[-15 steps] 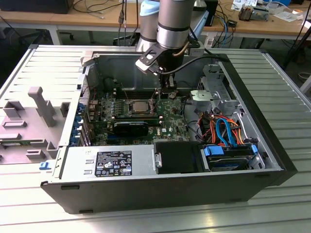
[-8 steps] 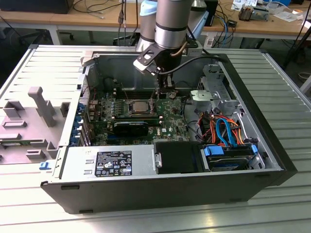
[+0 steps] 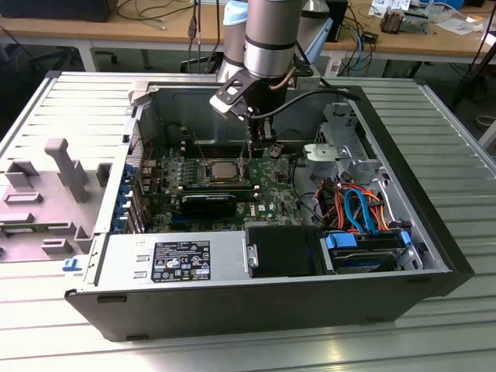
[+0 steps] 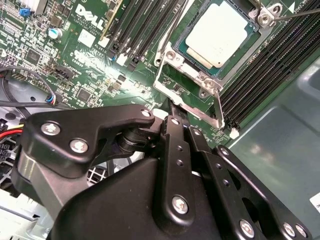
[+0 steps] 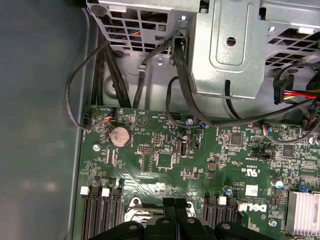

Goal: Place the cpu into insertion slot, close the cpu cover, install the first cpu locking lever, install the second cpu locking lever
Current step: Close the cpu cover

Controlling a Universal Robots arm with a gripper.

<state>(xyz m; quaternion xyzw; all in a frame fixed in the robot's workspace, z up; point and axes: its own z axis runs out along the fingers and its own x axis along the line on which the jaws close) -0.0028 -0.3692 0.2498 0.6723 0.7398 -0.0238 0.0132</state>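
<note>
An open computer case (image 3: 232,310) lies on a ribbed metal table (image 3: 434,341), and the robot arm (image 3: 271,39) reaches down into it over the green motherboard (image 3: 273,183). In both wrist views the gripper (image 4: 169,106) (image 5: 175,204) has its fingers (image 4: 173,131) pressed together, tips at the edge of the insertion slot (image 4: 207,82); nothing is pinched between them. The cpu (image 4: 217,35) lies flat in that slot, silver top up, just beside the fingertips.

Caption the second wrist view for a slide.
Silver-grey square cpu seated in the metal-rimmed insertion slot; black end effector beside its rim.
</note>
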